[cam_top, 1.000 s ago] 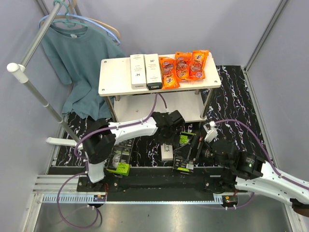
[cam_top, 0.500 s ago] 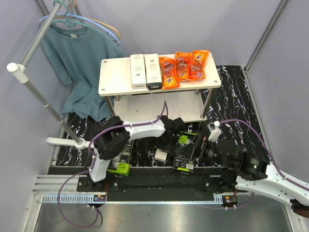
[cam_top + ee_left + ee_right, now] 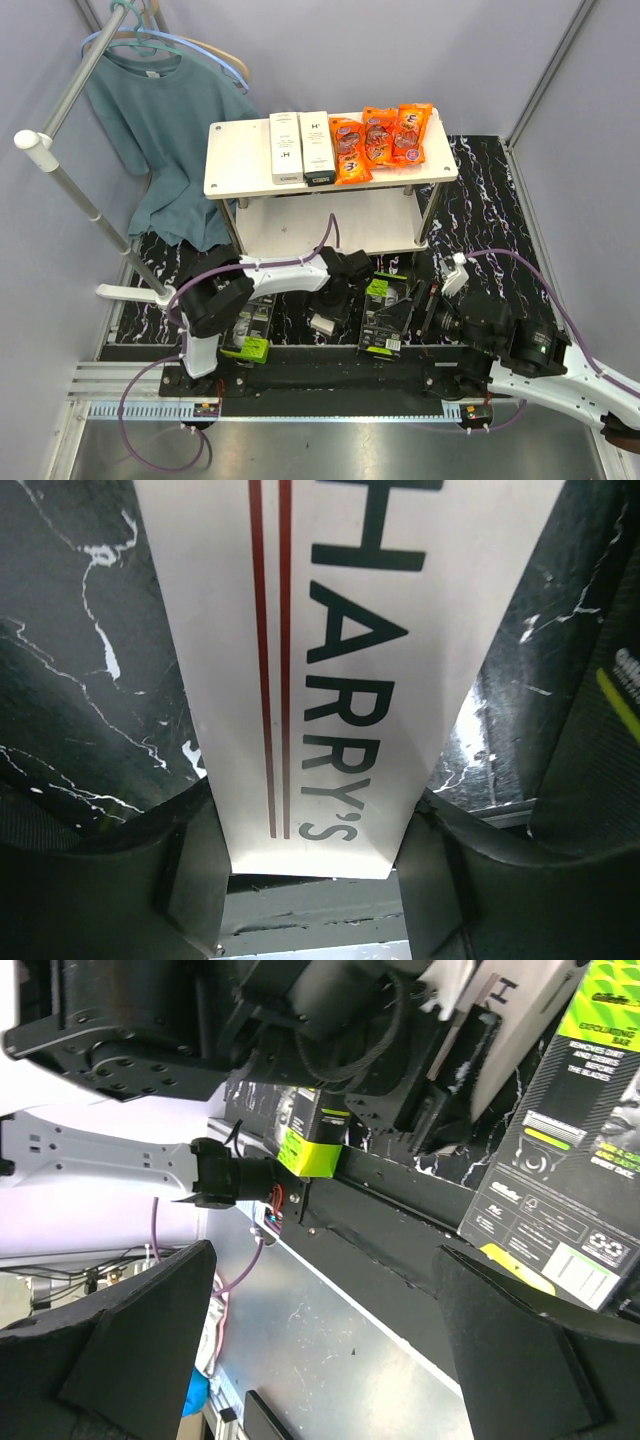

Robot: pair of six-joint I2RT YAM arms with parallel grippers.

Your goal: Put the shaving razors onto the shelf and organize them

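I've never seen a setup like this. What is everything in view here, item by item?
white razor boxes: three, white; two side by side on the shelf's top board, one on the table between the left gripper's jaws.
black razor boxes: two, black with lime-green labels; on the table, one in the middle, one by the left arm's base.
snack packets: three, orange; top board, right of the white boxes.
shelf: one, pale wood, two tiers; back of the table.
T-shirt: one, teal; hanging at far left.
clothes rail: one, grey-white; left side.
table: one, black marbled.
left gripper: one, black; jaws either side of the loose white box.
right gripper: one, black; open, empty, near the middle black box.
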